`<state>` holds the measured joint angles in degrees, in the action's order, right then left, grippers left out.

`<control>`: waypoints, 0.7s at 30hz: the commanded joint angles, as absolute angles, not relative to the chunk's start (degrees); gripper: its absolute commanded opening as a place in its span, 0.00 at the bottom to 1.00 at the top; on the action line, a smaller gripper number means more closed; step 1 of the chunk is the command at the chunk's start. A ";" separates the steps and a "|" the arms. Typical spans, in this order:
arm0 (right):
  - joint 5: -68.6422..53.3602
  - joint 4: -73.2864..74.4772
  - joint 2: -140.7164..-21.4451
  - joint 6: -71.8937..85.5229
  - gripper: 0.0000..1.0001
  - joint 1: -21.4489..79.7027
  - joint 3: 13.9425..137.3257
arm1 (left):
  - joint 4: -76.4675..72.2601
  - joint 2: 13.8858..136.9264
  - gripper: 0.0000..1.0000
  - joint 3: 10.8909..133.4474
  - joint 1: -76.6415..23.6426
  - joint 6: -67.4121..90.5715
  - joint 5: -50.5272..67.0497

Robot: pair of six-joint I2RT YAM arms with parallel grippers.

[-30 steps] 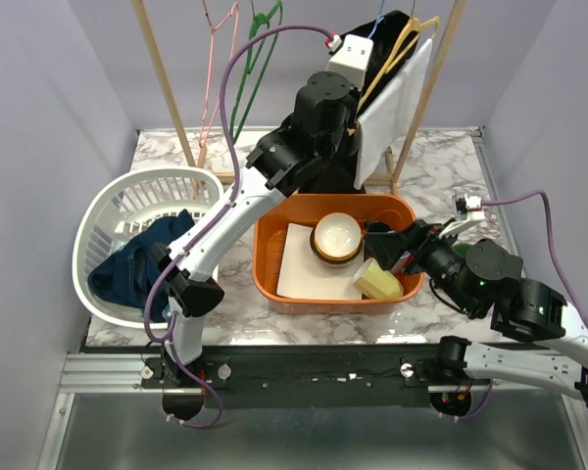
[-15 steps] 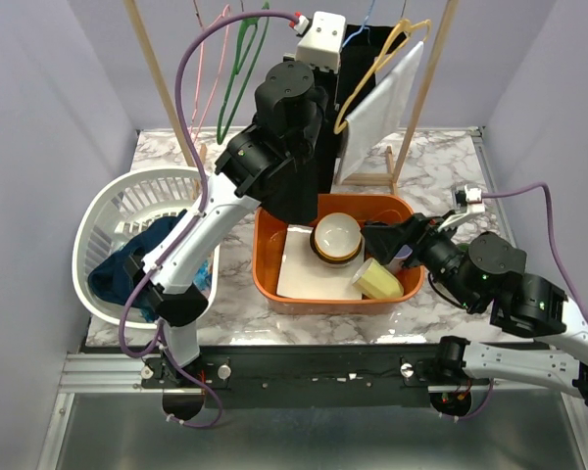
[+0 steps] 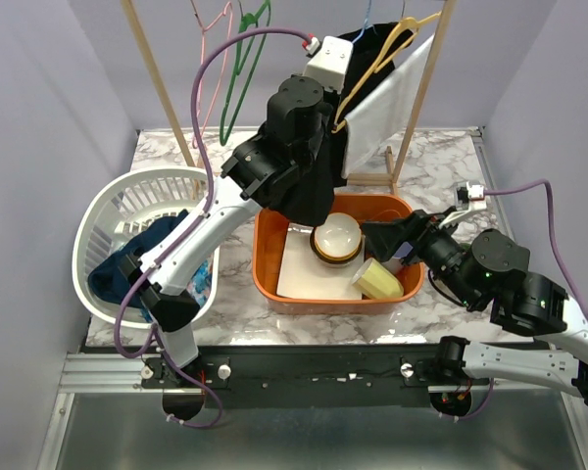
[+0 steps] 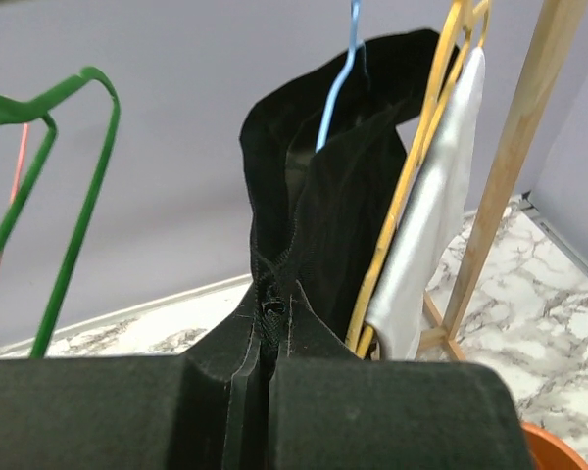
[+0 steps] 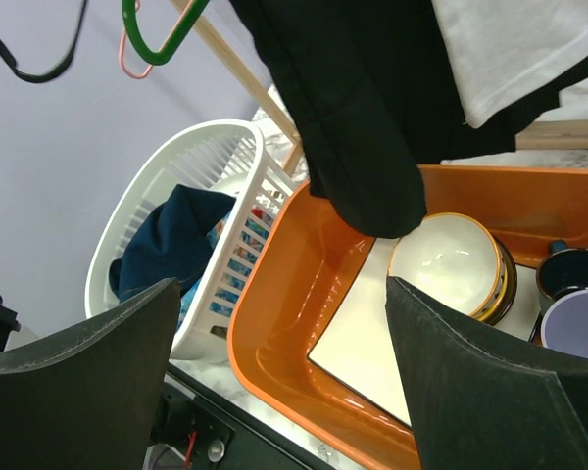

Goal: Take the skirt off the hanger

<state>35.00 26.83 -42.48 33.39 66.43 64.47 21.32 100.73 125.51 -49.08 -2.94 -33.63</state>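
The black skirt (image 4: pixel 338 196) hangs on a blue hanger (image 4: pixel 335 93) at the rack's right end. My left gripper (image 4: pixel 265 392) is shut on the skirt's edge beside the zipper, high above the table. From above, the skirt (image 3: pixel 314 191) drapes down from under the left wrist to the back edge of the orange tub. My right gripper (image 5: pixel 284 323) is open and holds nothing. It hovers high over the tub's right side, below and in front of the skirt's hanging end (image 5: pixel 358 147).
A yellow hanger (image 4: pixel 419 166) carrying a white cloth (image 4: pixel 436 215) hangs right beside the skirt. Green (image 3: pixel 240 78) and pink (image 3: pixel 211 59) hangers hang empty at left. The orange tub (image 3: pixel 269 274) holds a bowl (image 3: pixel 336 238) and cups. A white basket (image 3: pixel 108 211) stands left.
The left arm swung left with the skirt, then back a little to the right. The skirt's lower part now hangs over the tub. The right gripper barely moved.
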 commanded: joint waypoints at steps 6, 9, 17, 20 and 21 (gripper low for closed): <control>34.72 25.14 -40.70 32.78 0.92 66.62 63.46 | 26.01 102.30 0.17 127.17 -46.41 2.10 -24.97; 35.15 24.70 -39.29 32.70 0.92 66.71 62.49 | 27.50 103.88 0.18 129.10 -45.62 3.43 -22.51; 36.56 24.70 -36.65 31.73 0.92 66.62 61.35 | 28.82 106.78 0.46 132.53 -45.09 3.69 -18.81; 36.82 24.43 -35.78 31.55 0.92 66.62 60.91 | 30.06 108.63 0.47 134.73 -44.91 3.43 -19.42; 36.83 24.43 -35.51 31.55 0.92 66.62 60.82 | 30.41 109.59 0.47 135.87 -44.91 3.25 -19.60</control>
<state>34.96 25.43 -36.88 32.51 66.43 62.15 28.05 107.02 131.85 -45.21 3.09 -21.12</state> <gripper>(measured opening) 0.921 0.459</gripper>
